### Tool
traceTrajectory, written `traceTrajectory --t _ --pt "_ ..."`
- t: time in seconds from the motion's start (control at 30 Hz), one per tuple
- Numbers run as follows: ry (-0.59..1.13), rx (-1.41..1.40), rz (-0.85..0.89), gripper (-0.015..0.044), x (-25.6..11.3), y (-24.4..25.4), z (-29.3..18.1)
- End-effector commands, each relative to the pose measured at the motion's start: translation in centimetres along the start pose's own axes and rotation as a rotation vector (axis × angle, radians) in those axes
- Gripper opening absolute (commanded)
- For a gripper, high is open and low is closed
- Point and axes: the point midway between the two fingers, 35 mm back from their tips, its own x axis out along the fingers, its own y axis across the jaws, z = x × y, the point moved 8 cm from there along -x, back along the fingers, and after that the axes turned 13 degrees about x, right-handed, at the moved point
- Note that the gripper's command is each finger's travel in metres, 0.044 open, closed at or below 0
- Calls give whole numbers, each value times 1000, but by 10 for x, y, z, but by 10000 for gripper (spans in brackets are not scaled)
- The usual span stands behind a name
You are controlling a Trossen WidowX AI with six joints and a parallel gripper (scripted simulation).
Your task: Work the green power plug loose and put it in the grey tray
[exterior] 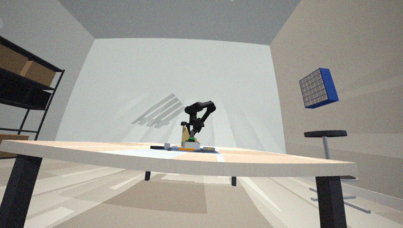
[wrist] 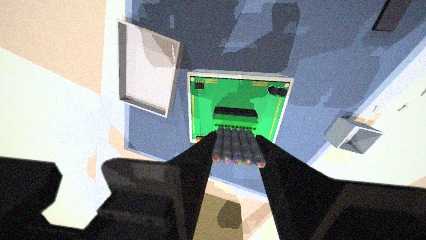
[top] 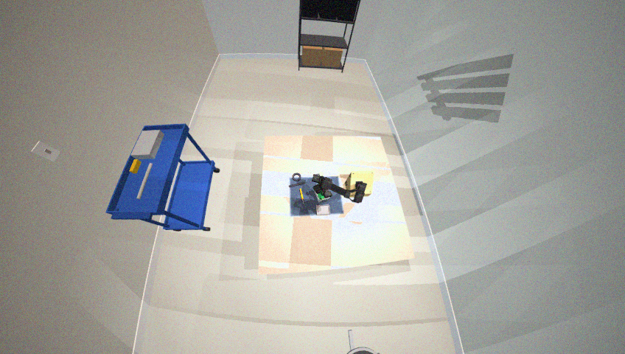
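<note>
Tool clamped on the green power plug

In the wrist view, the tool (top: 322, 192) (exterior: 192, 136) (wrist: 235, 137) grips the green power plug (exterior: 191, 138) (wrist: 235, 119) at centre, dark wires (wrist: 239, 146) rising between its fingers. The plug sits at the black socket (wrist: 235, 111) on the circuit board (wrist: 204, 110). The grey tray (top: 323, 209) (wrist: 150, 75) lies upper left, apart from the board, on a blue mat (top: 295, 209) (wrist: 320, 90). In the top view, a shelf rack (top: 299, 43) stands at upper centre.

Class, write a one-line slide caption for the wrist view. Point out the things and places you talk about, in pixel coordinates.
Black gripper (wrist: 235, 137) shut on the green multi-wire power plug (wrist: 235, 119) at the green circuit board (wrist: 202, 107), beside a shallow grey tray (wrist: 172, 82).
</note>
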Motion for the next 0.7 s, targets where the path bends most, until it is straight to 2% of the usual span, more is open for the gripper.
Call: traceTrajectory --t 0.0,0.43,0.47,0.67 --pt "-21 26 -7 0 -20 -2 -4" --pt "-21 26 -8 0 -30 -2 -4" --pt "-21 26 -7 0 -20 -2 -4" --pt "-28 26 -42 0 -19 4 -5"
